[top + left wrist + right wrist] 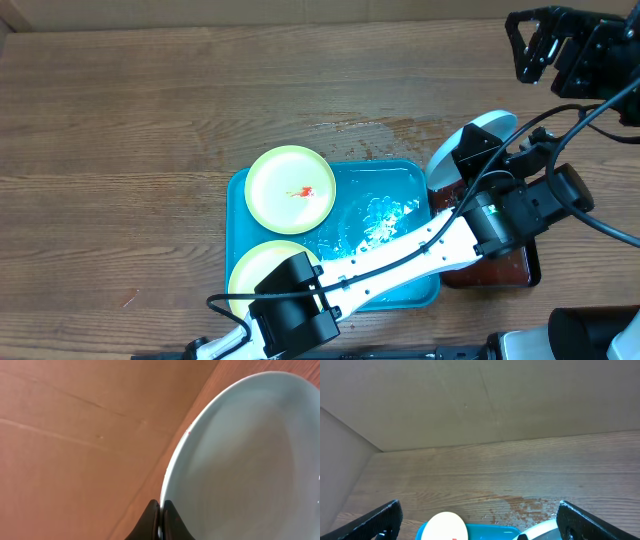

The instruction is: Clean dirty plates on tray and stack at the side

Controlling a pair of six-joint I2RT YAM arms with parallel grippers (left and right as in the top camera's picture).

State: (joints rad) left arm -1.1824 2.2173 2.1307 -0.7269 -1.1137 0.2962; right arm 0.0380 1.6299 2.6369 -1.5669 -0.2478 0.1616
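Note:
The turquoise tray lies mid-table, wet inside. One pale yellow-green plate with a red smear sits at its far left corner. A second yellow-green plate lies at its near left corner, partly hidden under my left arm. My left gripper is shut on the rim of the pale blue-white plate, which hangs tilted over the tray's right edge. In the left wrist view the black fingers pinch the pale plate at its edge. My right gripper hovers open and empty at the far right.
A dark red, black-rimmed tray sits right of the turquoise tray, under my left arm. Water spots mark the wood behind the tray. In the right wrist view a cardboard wall stands at the table's far edge.

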